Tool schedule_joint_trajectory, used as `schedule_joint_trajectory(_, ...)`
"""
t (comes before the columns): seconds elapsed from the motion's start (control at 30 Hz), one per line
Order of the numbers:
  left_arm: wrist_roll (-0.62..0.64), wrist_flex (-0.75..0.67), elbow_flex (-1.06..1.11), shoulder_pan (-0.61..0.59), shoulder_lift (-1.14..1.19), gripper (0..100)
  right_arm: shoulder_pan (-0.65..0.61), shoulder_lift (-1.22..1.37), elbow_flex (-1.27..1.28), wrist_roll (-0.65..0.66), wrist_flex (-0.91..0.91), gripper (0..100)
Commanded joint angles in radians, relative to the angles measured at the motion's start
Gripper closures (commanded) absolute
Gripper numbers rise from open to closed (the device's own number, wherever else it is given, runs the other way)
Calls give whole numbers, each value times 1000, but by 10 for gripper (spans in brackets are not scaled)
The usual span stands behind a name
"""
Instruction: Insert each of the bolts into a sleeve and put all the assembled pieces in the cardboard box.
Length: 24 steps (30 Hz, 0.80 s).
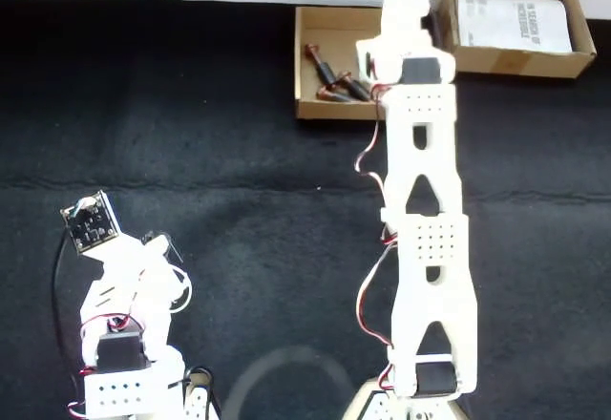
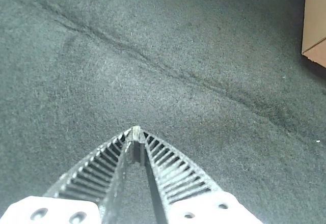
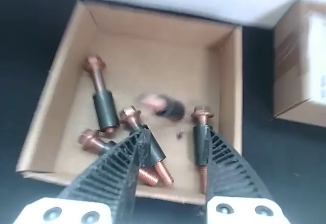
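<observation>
An open cardboard box (image 3: 61, 96) holds several copper bolts, each inside a black sleeve. One assembled piece (image 3: 103, 102) lies near the box's left wall, another (image 3: 147, 150) lies between my fingers and the front wall, and a blurred one (image 3: 164, 107) sits in the middle. My right gripper (image 3: 174, 132) hangs open just above the box with nothing between its fingers. One bolt with a sleeve (image 3: 202, 132) lies beside the right finger. In the high view the box (image 1: 304, 57) sits at the far side, with pieces (image 1: 336, 78) inside. My left gripper (image 2: 135, 131) is shut and empty over bare black cloth.
Another open cardboard box with a white sheet inside stands right of the first one. A box corner (image 2: 316, 25) shows beyond my left gripper. The left arm (image 1: 119, 286) is folded at the near left edge.
</observation>
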Motion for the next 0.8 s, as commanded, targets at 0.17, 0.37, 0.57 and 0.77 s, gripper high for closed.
schedule_joint_trajectory(0.17, -8, -20, 18, -5, -7, 990, -4, -200, -280, 9, 335, 847)
schedule_joint_trajectory(0.37, -8, -20, 18, -4, -7, 990, -1, -377, -269, 9, 506, 848)
schedule_joint_trajectory(0.57, -8, -20, 18, -2, -5, 990, 22, -556, -268, 9, 504, 850)
schedule_joint_trajectory(0.77, -8, -17, 18, -1, -5, 990, 77, -704, -266, 9, 506, 850)
